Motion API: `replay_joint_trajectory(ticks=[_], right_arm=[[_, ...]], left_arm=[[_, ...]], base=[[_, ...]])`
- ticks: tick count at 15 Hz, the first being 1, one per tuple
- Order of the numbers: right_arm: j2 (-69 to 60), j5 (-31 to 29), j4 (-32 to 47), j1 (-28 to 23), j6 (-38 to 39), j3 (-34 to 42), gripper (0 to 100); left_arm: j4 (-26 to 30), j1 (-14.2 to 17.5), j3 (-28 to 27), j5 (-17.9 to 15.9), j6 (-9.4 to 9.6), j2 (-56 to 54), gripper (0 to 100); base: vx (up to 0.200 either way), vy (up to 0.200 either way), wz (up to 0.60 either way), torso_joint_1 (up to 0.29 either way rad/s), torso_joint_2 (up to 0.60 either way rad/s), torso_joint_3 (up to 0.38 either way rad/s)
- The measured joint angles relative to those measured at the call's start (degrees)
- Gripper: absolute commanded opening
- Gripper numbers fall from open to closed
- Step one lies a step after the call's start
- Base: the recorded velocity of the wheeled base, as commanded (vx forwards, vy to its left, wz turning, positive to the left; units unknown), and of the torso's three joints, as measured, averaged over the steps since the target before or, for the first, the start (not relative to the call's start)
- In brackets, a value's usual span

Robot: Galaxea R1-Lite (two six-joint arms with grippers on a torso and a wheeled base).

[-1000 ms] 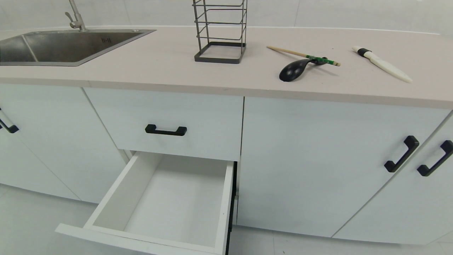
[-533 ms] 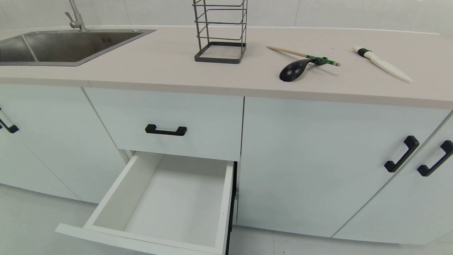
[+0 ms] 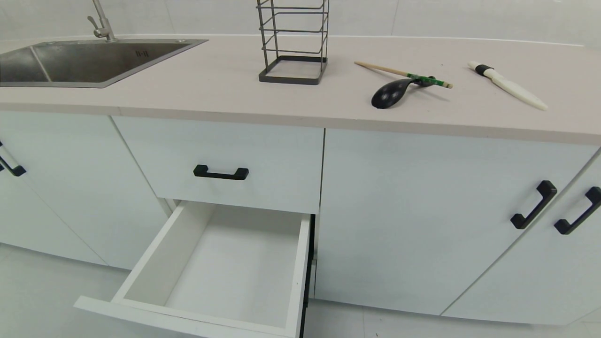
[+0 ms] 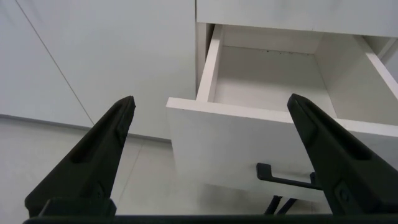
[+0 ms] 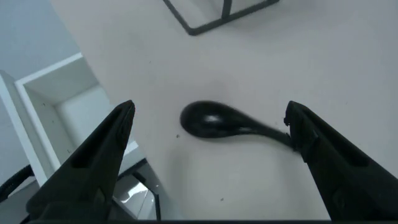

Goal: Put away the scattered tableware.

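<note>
Black spoon (image 3: 391,95) lies on beige countertop (image 3: 197,94).

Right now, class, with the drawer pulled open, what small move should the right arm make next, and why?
Probably move the right gripper forward to the black spoon. Its jaws stand open short of the spoon, which lies on the counter, framed between them in the right wrist view, and the drawer stands open and empty, ready to receive it.
</note>
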Motion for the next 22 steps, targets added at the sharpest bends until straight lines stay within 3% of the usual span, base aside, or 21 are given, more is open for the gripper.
replay_joint_trajectory(ticks=[2,7,10,22], right_arm=[[0.0,0.0,0.0,0.0,0.0,0.0,0],[0.0,0.0,0.0,0.0,0.1,0.0,0],[0.0,0.0,0.0,0.0,0.1,0.0,0],[0.0,0.0,0.0,0.0,0.1,0.0,0]], left_arm=[[0.0,0.0,0.0,0.0,-0.18,0.0,100],[0.0,0.0,0.0,0.1,-0.67,0.0,100],[0.0,0.0,0.0,0.0,-0.50,0.0,100],[0.0,0.0,0.0,0.2,-0.83,0.0,100]], base=[[0.000,0.000,0.60,0.000,0.00,0.000],[0.000,0.000,0.00,0.000,0.00,0.000],[0.000,-0.200,0.00,0.001,0.00,0.002],[0.000,0.033,0.00,0.000,0.00,0.000]])
